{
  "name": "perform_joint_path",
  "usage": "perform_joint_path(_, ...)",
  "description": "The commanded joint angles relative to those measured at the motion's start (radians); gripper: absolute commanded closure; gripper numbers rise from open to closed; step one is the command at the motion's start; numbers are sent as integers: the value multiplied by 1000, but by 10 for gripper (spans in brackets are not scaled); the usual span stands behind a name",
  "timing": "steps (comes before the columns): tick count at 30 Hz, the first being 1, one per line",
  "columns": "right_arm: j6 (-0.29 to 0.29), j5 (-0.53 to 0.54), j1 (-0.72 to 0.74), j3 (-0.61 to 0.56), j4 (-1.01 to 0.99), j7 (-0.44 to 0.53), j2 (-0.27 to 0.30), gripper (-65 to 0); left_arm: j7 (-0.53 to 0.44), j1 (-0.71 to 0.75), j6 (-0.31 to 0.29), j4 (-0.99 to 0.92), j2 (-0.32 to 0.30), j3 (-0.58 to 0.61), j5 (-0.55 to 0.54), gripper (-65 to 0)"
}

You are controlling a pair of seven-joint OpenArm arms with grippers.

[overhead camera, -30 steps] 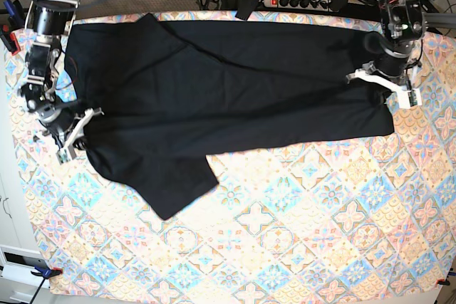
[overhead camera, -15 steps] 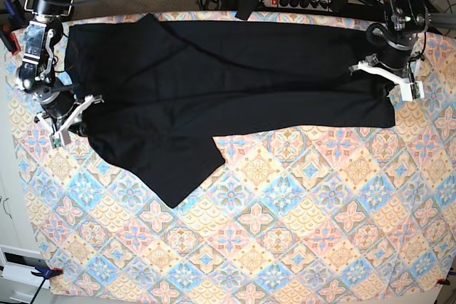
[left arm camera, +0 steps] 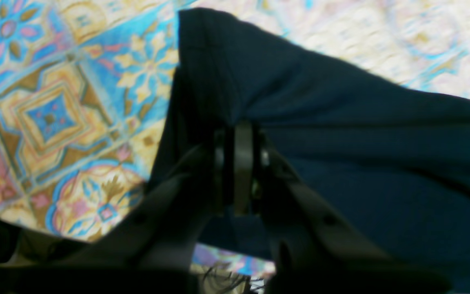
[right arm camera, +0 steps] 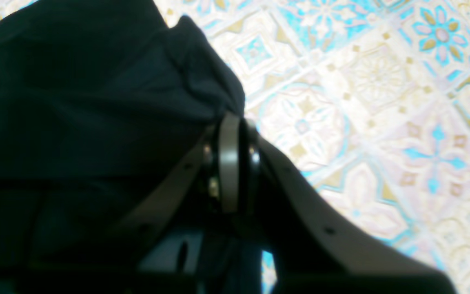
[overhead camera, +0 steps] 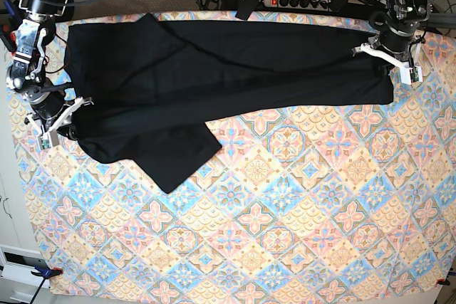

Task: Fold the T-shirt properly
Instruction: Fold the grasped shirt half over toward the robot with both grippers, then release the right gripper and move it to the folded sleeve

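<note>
- You have the T-shirt [overhead camera: 228, 83] stretched lengthwise across the far half of the patterned tablecloth [overhead camera: 299, 226], its near long edge raised off the cloth between your two grips.
- Your left gripper [overhead camera: 386, 63], on the right side of the base view, is clenched on the shirt's corner there; the wrist view shows the black fabric pinched between the closed fingers [left arm camera: 243, 163].
- Your right gripper [overhead camera: 58, 120], on the left side of the base view, is likewise clamped on a bunch of fabric at the other end, with cloth puckering out from the closed fingers [right arm camera: 229, 167].
- One sleeve [overhead camera: 174, 165] lies loose, pointing toward the near edge, flat on the tablecloth and outside the band you are holding.
- By the look of it, you are in the lengthwise fold: carrying the near edge over toward the far edge to halve the shirt's width.
- The next move likely calls for both grippers opening to release the edge.
- Watch the loose sleeve: it may need tucking in before the fold looks tidy.
- Let go only once the carried edge lies on the fabric beneath.
</note>
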Motion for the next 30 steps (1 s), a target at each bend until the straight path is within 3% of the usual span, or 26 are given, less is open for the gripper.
perform_joint_path(1,-11,15,12,10,17,25,21,-7,-14,0,7,-17,-9,-9,0,0)
perform_joint_path(11,-11,15,-42,7,19,24,38,-7,-14,-77,7,-201,-26,-1,0,0)
perform_joint_path(19,-11,13,-45,3,-62,24,43,-14,-14,-92,7,-226,-28,43,2,0)
perform_joint_path(25,-11,12,4,6,-105,27,40,-96,-14,-92,7,-226,-23,48,2,0)
perform_joint_path(30,-11,13,42,10,-89,25,40,-121,-14,-90,7,-226,-23,48,0,0)
